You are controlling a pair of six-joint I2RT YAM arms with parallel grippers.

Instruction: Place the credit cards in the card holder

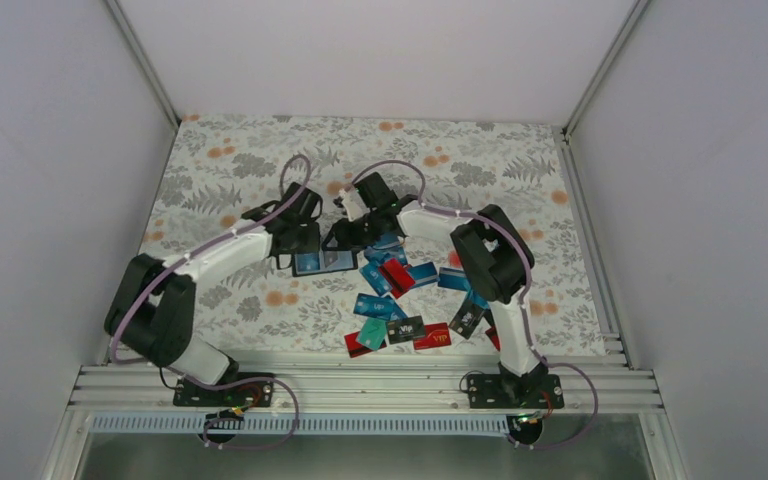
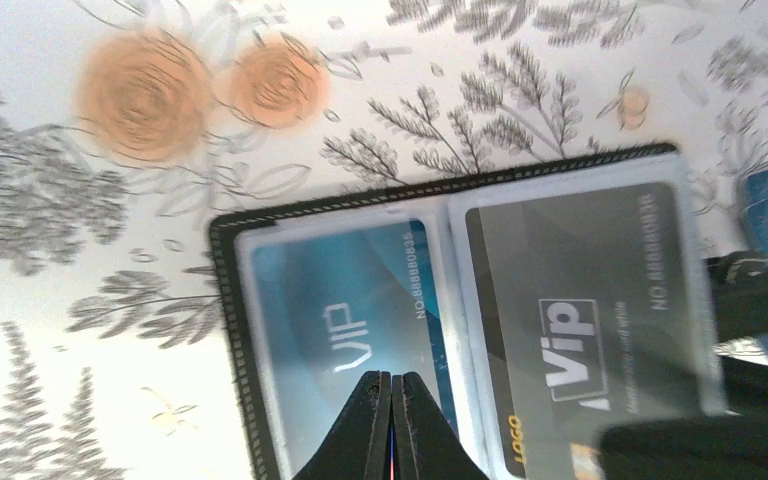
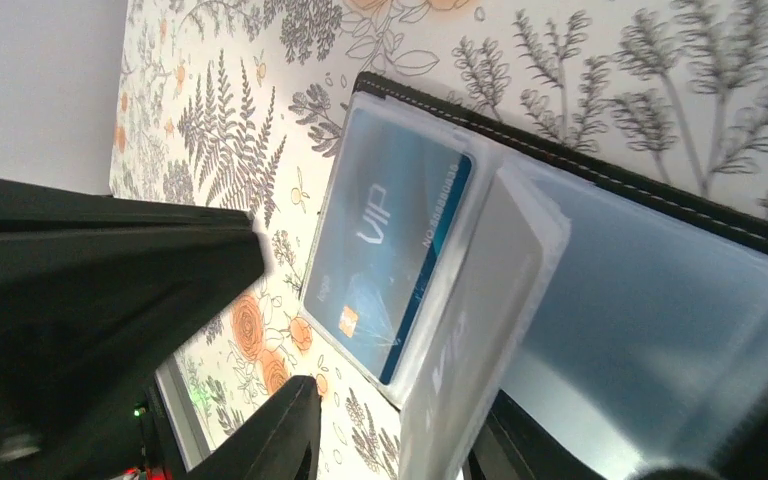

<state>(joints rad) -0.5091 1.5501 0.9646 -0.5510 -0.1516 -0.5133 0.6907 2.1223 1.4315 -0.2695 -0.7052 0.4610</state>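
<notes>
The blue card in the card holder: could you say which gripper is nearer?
Left. The left gripper sits shut over the blue card; the right gripper is at the card holder's other half.

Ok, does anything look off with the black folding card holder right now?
One thing: a clear plastic sleeve page of the black folding card holder stands up half-turned instead of lying flat. It is next to the slot holding the blue VIP card. Nothing looks damaged.
</notes>
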